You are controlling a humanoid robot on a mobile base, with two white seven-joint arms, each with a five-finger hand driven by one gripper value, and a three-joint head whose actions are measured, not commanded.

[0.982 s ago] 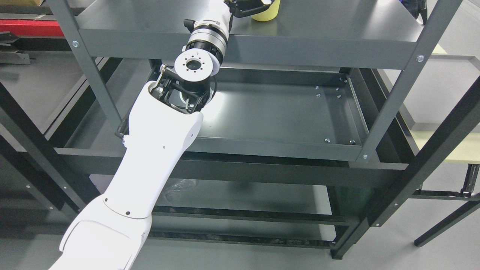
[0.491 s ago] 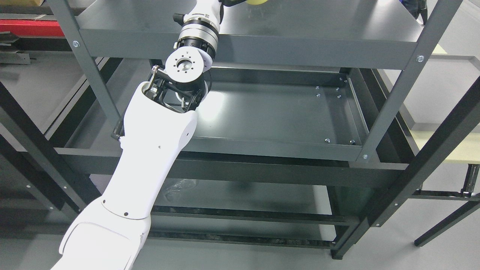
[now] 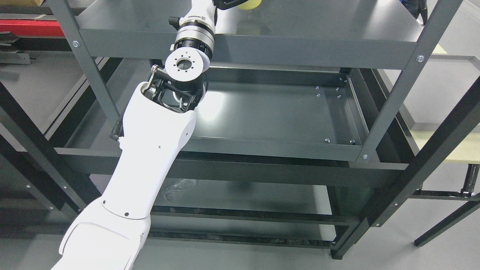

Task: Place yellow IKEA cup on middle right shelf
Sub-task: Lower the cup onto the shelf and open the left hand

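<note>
The left hand at twelve o'clock grips the yellow cup above the top shelf; the middle shelf lies toward five o'clock.

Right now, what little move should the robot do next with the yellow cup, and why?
Probably bring the yellow cup down and toward the robot. The left hand has it above the top shelf at the picture's upper edge, while the tray shelf below, likely its target, lies lower and nearer. The grip itself is mostly cut off.
</note>
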